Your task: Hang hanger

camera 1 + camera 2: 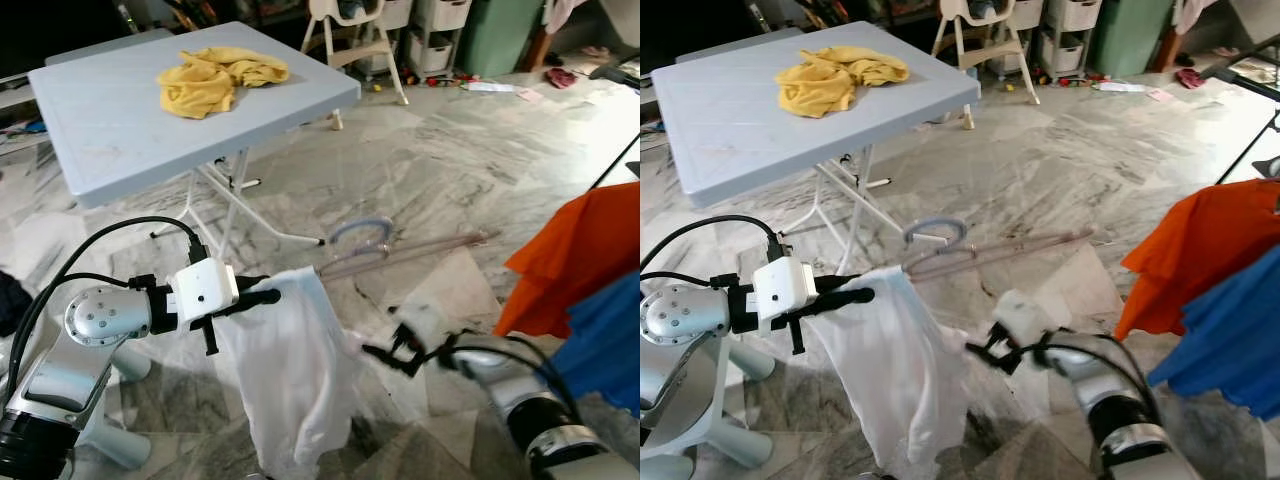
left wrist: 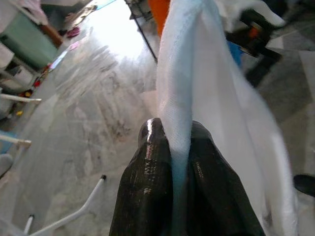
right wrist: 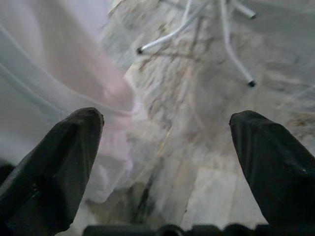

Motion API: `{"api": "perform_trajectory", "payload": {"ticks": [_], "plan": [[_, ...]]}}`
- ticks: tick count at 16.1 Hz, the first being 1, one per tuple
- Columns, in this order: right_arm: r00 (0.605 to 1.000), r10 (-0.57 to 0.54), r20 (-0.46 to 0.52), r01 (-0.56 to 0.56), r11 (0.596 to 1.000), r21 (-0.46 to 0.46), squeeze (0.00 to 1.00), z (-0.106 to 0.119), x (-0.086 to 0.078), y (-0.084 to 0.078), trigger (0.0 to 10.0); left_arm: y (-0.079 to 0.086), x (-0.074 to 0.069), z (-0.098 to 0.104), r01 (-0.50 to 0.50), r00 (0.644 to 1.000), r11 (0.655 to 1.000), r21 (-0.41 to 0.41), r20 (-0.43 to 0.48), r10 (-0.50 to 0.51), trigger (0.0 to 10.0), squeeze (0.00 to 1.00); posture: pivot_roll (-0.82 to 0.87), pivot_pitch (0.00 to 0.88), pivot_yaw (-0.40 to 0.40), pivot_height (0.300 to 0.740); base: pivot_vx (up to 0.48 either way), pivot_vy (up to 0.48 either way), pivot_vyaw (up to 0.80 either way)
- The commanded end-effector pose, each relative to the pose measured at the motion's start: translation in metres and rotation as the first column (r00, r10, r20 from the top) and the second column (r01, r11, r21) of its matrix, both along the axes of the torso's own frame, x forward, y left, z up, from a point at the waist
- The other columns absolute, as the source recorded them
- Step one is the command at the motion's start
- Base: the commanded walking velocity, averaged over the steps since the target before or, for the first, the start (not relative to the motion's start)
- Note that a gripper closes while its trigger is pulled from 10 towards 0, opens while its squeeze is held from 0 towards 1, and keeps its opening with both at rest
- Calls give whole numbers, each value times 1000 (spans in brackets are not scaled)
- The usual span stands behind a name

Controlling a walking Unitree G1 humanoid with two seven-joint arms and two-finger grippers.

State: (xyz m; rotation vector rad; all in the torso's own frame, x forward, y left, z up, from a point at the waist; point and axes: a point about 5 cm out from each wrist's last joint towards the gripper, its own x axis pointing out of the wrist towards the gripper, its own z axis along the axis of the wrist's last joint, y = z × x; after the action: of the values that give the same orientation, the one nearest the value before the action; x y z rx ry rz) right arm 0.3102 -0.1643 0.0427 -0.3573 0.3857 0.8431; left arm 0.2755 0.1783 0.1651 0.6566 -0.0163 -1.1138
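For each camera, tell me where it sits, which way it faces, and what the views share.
Left eye, head: looks forward and down at table, floor, white shirt on hanger; both arms show.
Right eye, head: same scene.
Left wrist: looks along its fingers, shut on the white shirt.
Right wrist: looks along its open fingers at the white shirt and table legs.
Shared: the white shirt shows in all four.

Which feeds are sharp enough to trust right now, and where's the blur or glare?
Left eye view: right gripper motion-smeared, left gripper and white garment crisp. Left wrist view: fingers sharp, floor blown out by glare. Right wrist view: soft, garment blurred.
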Motion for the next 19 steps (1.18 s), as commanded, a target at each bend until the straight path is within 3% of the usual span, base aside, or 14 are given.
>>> {"api": "perform_trajectory", "payload": {"ticks": [1,5,6,9,13,14,19], "plan": [[997,73,27,-75,995,59,0,14,7,8,10000,0,1,11,20,999,1000,-5,46,-20,0,0,35,77,57,740,0,0,0],[978,205,37,-207,974,95,0,20,5,22,10000,-2,2,15,44,997,999,8,70,-45,0,0,37,78,58,740,0,0,0],[965,258,38,-261,957,124,0,22,3,33,10000,-2,5,21,41,995,999,7,92,-42,0,0,39,79,55,740,0,0,0],[961,273,49,-277,941,195,0,25,2,42,10000,-2,8,29,44,993,999,3,111,-44,0,0,44,79,54,740,0,0,0],[953,302,35,-301,925,233,0,22,-2,54,10000,-6,3,25,76,993,997,11,94,-77,0,0,45,78,56,740,0,0,0],[962,270,31,-271,940,210,0,18,-1,54,0,-8,3,24,81,992,997,10,94,-82,0,0,47,75,55,740,0,0,0],[987,161,-21,-159,983,92,0,2,-2,31,0,-3,5,32,67,991,998,14,117,-68,0,0,54,71,50,740,0,0,0]]}}
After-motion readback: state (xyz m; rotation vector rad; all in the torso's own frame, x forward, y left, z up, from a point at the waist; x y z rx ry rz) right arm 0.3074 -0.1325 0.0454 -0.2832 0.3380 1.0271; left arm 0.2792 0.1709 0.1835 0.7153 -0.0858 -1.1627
